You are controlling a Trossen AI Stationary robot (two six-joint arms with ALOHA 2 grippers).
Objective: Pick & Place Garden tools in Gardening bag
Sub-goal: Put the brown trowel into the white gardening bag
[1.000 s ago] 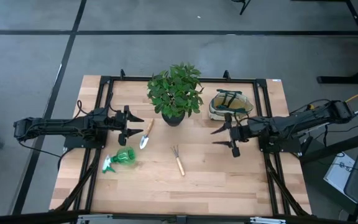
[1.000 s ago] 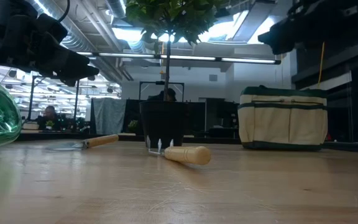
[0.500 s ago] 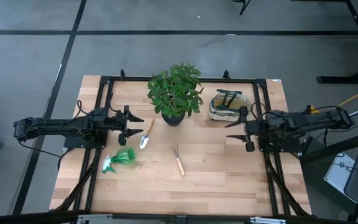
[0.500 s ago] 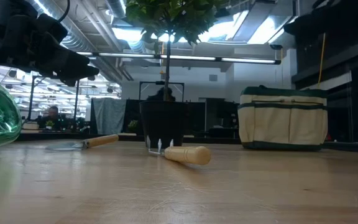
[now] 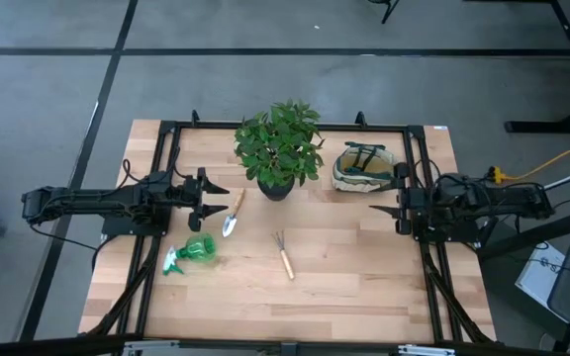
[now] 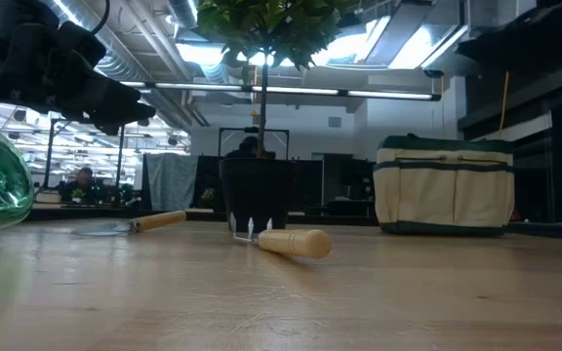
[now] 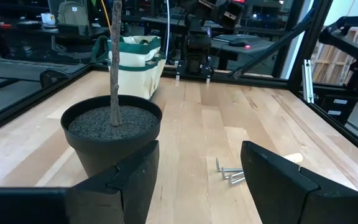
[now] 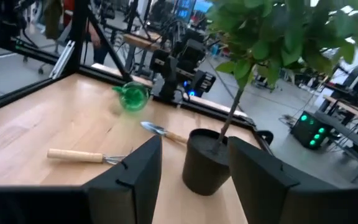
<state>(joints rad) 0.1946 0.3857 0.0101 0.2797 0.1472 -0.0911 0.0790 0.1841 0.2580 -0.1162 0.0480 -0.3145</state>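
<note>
Your left gripper (image 5: 218, 201) hangs spread open with nothing in it, its blunt dark fingers just beside the trowel (image 5: 232, 215) with its shiny metal blade and turned wood handle. The see-through green plastic spray bottle (image 5: 190, 252) lies near it, toward the front edge. Next comes the rake (image 5: 283, 253), thin metal prongs on a pale wooden grip. Your right gripper (image 5: 386, 205) is open and empty too, right beside the soft cream canvas bag (image 5: 364, 166) with green trim. No readable writing anywhere.

wooden table (image 5: 344, 277), trowel (image 5: 232, 214), rake (image 5: 283, 253), apparently shears unseen
</note>
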